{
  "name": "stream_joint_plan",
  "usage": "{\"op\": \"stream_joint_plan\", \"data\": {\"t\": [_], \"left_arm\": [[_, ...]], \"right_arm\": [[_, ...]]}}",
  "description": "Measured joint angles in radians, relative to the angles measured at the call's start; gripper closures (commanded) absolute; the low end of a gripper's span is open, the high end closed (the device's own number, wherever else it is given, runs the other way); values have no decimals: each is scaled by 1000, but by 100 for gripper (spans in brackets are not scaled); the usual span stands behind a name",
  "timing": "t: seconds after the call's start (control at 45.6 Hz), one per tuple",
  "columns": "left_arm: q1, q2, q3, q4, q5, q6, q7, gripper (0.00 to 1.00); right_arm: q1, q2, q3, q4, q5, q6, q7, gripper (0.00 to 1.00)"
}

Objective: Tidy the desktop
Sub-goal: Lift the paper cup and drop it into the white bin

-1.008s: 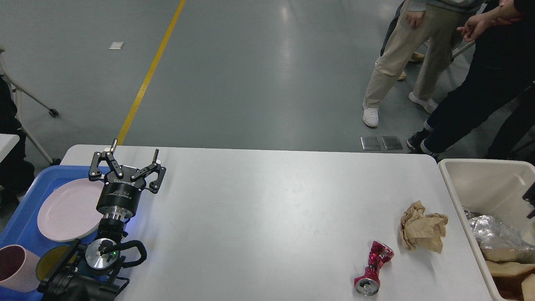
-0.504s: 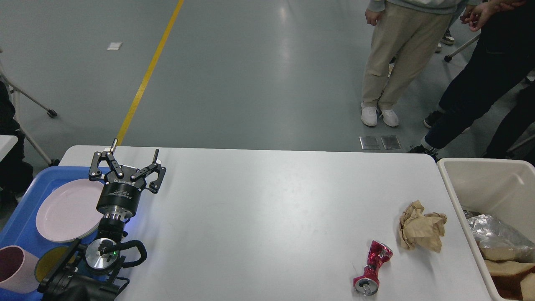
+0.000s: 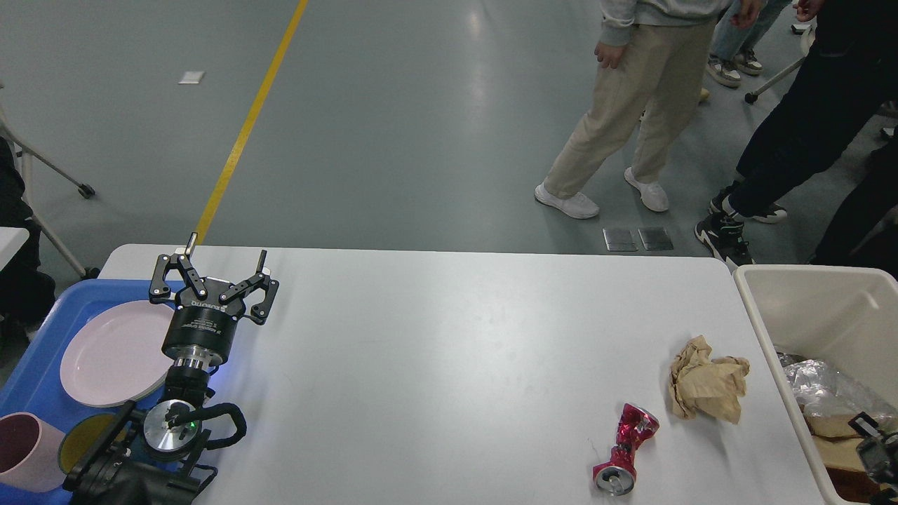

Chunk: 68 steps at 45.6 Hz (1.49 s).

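Note:
The white desktop [image 3: 449,351] fills the lower part of the head view. A crushed red can [image 3: 626,449] lies on it near the front right. A crumpled brown paper ball [image 3: 707,389] sits just behind and to the right of the can. My left gripper [image 3: 226,251] stands open and empty above the desktop's left end, by the blue tray. A small black part of my right gripper [image 3: 873,449] shows at the bottom right over the beige bin. Its fingers cannot be told apart.
At the left edge, a blue tray [image 3: 42,365] holds a pink plate [image 3: 112,354], a pink cup [image 3: 24,449] and a yellow dish [image 3: 84,438]. A beige bin [image 3: 793,294] on the right contains foil and brown paper. People stand on the floor beyond the far right corner.
A black part of my right arm has come into view low over the bin. The people behind the table have shifted. My left gripper, the can and the paper have not moved.

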Motion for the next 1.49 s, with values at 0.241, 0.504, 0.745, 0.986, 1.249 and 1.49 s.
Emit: {"op": "stream_joint_plan", "data": {"t": [0.241, 0.504, 0.745, 0.986, 1.249, 1.49], "left_arm": [[0, 0, 0, 0, 0, 0, 0, 3], [0, 0, 0, 0, 0, 0, 0, 3], [0, 0, 0, 0, 0, 0, 0, 3], [0, 0, 0, 0, 0, 0, 0, 3], [0, 0, 0, 0, 0, 0, 0, 3], [0, 0, 0, 0, 0, 0, 0, 3]], "right_arm": [[-3, 21, 7, -2, 0, -14, -3, 100], [-4, 37, 1, -2, -1, -131, -2, 0], [-3, 38, -1, 0, -1, -149, -2, 0], [7, 34, -1, 3, 0, -143, -1, 0], [49, 28, -2, 14, -2, -127, -1, 0], [200, -7, -13, 15, -23, 163, -12, 0]]}}
